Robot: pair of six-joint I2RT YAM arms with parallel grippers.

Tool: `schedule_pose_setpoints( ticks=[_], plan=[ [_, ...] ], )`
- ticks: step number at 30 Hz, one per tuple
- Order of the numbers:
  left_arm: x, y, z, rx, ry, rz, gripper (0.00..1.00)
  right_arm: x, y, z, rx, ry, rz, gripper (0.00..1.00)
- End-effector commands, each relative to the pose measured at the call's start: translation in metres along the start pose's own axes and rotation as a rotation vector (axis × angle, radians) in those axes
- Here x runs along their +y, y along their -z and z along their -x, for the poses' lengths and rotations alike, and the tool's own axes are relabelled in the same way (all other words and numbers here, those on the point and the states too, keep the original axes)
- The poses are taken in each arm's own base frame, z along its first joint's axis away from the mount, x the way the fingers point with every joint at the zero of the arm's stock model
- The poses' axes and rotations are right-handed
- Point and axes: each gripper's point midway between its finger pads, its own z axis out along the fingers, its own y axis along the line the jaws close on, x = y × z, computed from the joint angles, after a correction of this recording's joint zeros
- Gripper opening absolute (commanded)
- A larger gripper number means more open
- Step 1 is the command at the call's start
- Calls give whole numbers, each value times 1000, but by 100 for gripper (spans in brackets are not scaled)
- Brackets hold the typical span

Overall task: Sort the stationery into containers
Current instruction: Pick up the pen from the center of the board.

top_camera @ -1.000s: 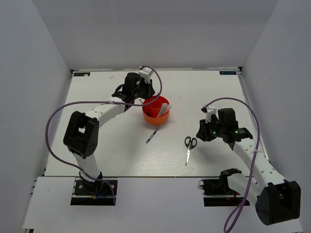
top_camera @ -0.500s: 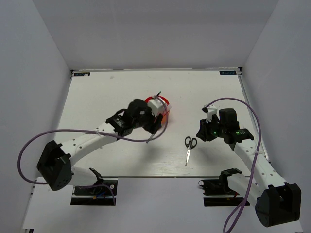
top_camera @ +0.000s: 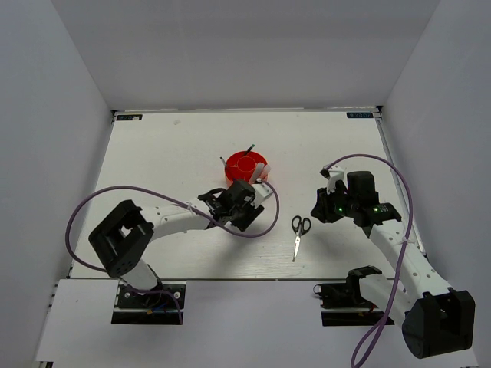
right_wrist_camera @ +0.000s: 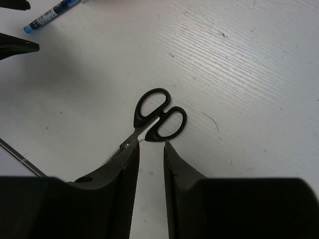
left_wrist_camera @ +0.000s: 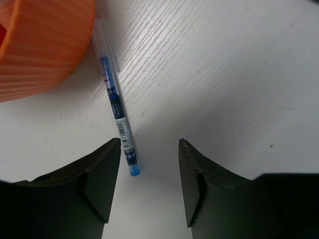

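Observation:
The round orange-red container (top_camera: 246,168) stands mid-table with pens and a pale tube sticking out of it; its ribbed wall (left_wrist_camera: 40,45) fills the left wrist view's top left. A thin blue pen (left_wrist_camera: 115,99) lies on the table against that wall. My left gripper (left_wrist_camera: 149,144) hangs open just above the pen's blue end, which lies close to the left finger (left_wrist_camera: 102,174); in the top view this gripper (top_camera: 242,215) hides the pen. The black-handled scissors (right_wrist_camera: 159,117) (top_camera: 298,232) lie flat. My right gripper (right_wrist_camera: 151,144) (top_camera: 317,210) hovers just short of the handles, open a narrow gap with nothing in it.
White walls close in the table on three sides. The left arm's purple cable (top_camera: 265,226) loops over the table between the pen and the scissors. The pen (right_wrist_camera: 50,12) and a left fingertip (right_wrist_camera: 15,47) show in the right wrist view's top left.
My left arm has swung from behind the container to its near side, down over the pen, and its gripper has opened. The right arm and the scissors have not moved.

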Motion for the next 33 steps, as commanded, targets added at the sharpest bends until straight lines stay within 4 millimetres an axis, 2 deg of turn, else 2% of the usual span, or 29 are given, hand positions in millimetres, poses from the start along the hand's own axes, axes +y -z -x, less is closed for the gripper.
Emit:
schedule_pose_setpoints(
  ticks=[1,6,13,16,17,20,21,22,23,24,27,28,30,33],
  plan=[
    [13,-4,17,-37,6,63,61,1,-1,4,-25,15,16,30],
    [20,-18,7,6,65,46,61,2,-1,4,-26,20,19,30],
    [28,-30,9,9,88,55,57,1,-1,2,-22,16,20,30],
    [28,-33,5,25,96,40,45,0,-1,3,-24,14,16,30],
    [26,-34,3,33,94,30,35,1,0,3,-24,14,16,30],
    [24,-35,-9,72,130,24,22,1,0,4,-26,12,16,30],
    [21,-34,-20,95,140,21,15,1,0,4,-28,15,17,30],
    [20,-31,-20,87,139,18,13,0,1,5,-32,16,14,30],
    [20,-29,-23,90,148,18,12,0,1,5,-33,12,14,30],
    [18,-27,-42,123,163,21,11,1,1,4,-30,13,18,30],
    [15,-14,-54,119,187,16,9,1,1,5,-34,15,17,30],
    [13,-8,-69,138,198,16,9,2,1,5,-35,15,21,30],
    [13,3,-65,107,213,16,9,2,2,5,-36,16,22,30],
    [11,11,-78,116,222,15,13,3,2,7,-41,15,26,30]
  ],
)
